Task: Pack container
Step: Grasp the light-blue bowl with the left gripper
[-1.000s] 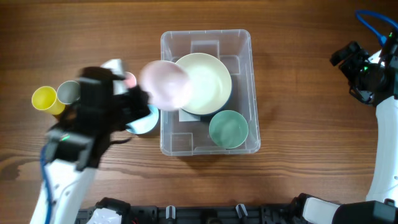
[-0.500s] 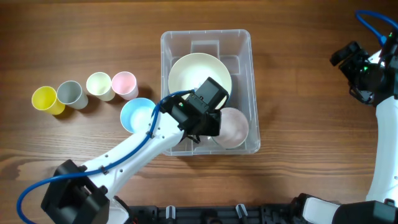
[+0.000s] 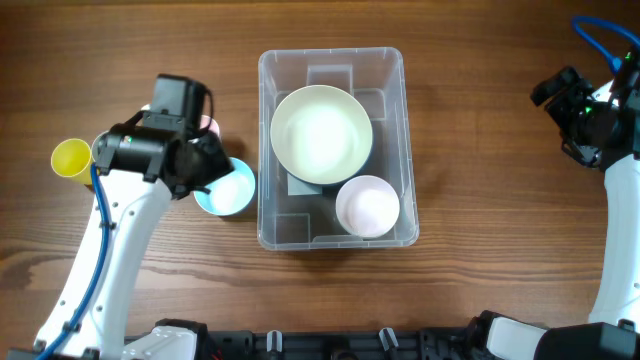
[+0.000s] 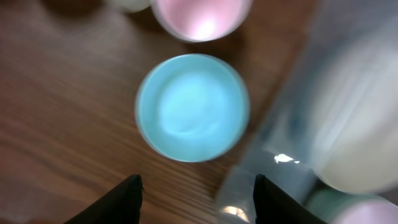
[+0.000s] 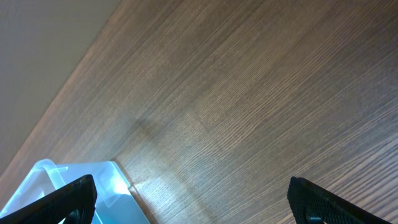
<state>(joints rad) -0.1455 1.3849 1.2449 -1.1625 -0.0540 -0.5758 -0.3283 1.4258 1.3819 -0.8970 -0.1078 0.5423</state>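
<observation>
So the container (image 3: 330, 52) sits mid-table (image 3: 480, 250), long side running away from the robot. Inside it there's a big cream bowl (image 3: 322, 133) taking up most of the far half, and a small pink bowl (image 3: 367, 206) in the near right corner, right next to the cream one.

The left gripper (image 4: 196, 186) hangs over a light blue bowl (image 4: 193, 107) that's on the wood just beside the container's left wall. Its fingers are spread apart with nothing between them (the wrist view is pretty blurry, but the gap is obvious). A pink cup (image 4: 200, 15) is just past the blue bowl, and a yellow cup (image 3: 71, 158) is further out to the left.

The right gripper (image 5: 193, 199) is well off to the right, away from everything. Its fingers are wide apart too and holding nothing, with bare wood and one corner of the container in its view.
</observation>
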